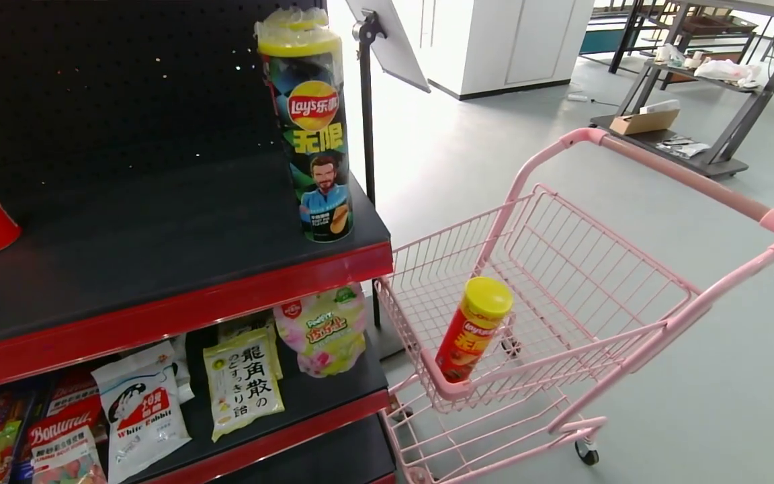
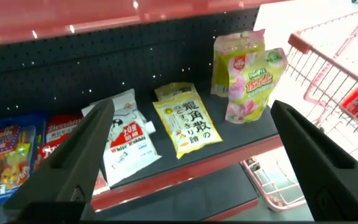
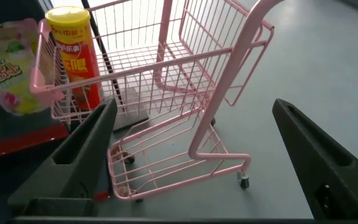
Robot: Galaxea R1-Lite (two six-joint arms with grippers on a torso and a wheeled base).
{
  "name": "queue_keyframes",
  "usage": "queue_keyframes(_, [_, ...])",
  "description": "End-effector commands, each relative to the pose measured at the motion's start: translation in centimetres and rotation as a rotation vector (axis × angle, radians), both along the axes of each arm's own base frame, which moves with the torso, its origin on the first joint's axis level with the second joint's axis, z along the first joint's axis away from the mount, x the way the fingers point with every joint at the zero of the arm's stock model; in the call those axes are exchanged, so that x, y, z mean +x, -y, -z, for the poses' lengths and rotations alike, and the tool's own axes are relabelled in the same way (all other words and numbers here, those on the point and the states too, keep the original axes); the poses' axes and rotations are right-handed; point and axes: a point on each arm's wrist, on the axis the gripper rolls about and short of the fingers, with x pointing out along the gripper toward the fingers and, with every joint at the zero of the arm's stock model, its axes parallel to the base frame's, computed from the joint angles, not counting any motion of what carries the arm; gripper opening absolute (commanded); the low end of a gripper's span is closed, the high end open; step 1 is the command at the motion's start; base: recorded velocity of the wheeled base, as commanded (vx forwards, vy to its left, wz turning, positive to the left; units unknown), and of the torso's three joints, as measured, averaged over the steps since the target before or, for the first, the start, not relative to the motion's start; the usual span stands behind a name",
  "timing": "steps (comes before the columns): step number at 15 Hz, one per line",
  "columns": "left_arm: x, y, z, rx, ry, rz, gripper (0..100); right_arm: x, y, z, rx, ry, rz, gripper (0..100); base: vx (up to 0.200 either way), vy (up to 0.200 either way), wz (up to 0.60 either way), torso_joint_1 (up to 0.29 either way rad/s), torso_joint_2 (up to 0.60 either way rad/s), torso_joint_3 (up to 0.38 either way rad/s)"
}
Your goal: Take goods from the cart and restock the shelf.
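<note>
Two chip cans: red can (image 1: 473, 329) stands in the pink cart (image 1: 682, 176), green can (image 1: 313, 141), lid seemingly film-wrapped, on the shelf (image 1: 158, 242). Left tool (image 2: 192, 106) and right tool (image 3: 194, 104) gape empty.

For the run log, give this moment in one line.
top shelf: green chip can upright | cart: red chip can standing | left gripper: open, empty | right gripper: open, empty

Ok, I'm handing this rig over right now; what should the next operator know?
Left hand: open, empty, facing the lower shelf.
Right hand: open, empty, facing the pink cart.
Done: one tall chip can stands on the upper shelf, at its right end.
Left: the red chip can, upright in the cart's corner nearest the shelf, has yet to be picked and shelved.
</note>
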Motion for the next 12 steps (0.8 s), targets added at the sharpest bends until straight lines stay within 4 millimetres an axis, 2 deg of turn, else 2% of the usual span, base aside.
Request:
queue_keyframes(1, [0.01, 0.00, -0.01, -0.001, 0.000, -0.002, 100, 0.00, 0.00, 0.00, 0.000, 0.000, -0.001, 100, 0.000, 0.000, 0.00, -0.173, 0.55, 0.373])
queue_keyframes(8, [0.01, 0.00, -0.01, -0.001, 0.000, -0.001, 100, 0.00, 0.00, 0.00, 0.000, 0.000, -0.001, 100, 0.000, 0.000, 0.00, -0.138, 0.52, 0.374])
queue_keyframes(12, [0.01, 0.00, -0.01, -0.001, 0.000, -0.001, 100, 0.04, 0.00, -0.01, -0.005, -0.005, -0.006, 100, 0.000, 0.000, 0.00, -0.042, 0.20, 0.160])
